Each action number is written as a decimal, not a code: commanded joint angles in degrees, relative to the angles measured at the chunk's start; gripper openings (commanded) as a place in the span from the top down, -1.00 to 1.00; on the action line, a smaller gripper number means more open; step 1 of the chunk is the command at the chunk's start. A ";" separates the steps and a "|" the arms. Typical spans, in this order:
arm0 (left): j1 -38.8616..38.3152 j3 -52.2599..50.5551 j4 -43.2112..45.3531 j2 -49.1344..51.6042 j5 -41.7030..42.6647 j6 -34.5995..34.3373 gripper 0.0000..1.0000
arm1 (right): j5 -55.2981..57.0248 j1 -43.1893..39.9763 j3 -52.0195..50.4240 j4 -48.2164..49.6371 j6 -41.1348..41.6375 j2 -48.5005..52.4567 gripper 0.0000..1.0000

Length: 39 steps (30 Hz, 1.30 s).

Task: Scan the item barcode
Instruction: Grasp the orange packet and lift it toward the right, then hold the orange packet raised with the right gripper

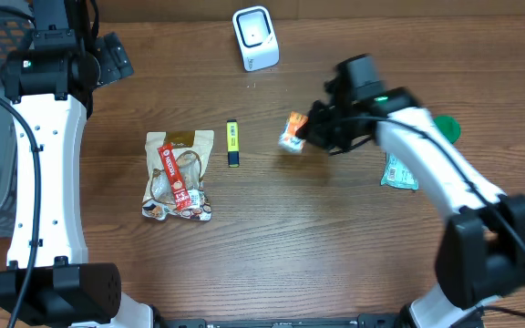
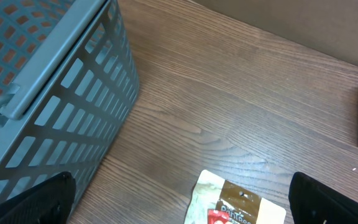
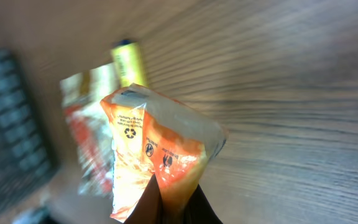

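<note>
My right gripper (image 1: 310,133) is shut on a small orange packet (image 1: 292,132), held a little above the table right of centre. In the right wrist view the orange packet (image 3: 157,146) fills the middle, pinched at its lower end between my dark fingers (image 3: 194,205). The white barcode scanner (image 1: 255,37) stands at the back centre. My left gripper (image 2: 182,199) hangs open at the back left, above the table next to a grey basket (image 2: 48,93), with nothing between its fingers.
A brown-and-red snack pouch (image 1: 180,175) lies left of centre, and a yellow marker-like stick (image 1: 232,143) lies beside it. A green packet (image 1: 397,173) and a green round item (image 1: 447,128) lie at the right, partly under my right arm.
</note>
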 commanded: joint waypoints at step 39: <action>-0.04 0.44 0.13 0.55 -0.76 -0.81 -1.00 | -49.77 -12.98 0.13 -19.19 -48.50 -1.99 0.93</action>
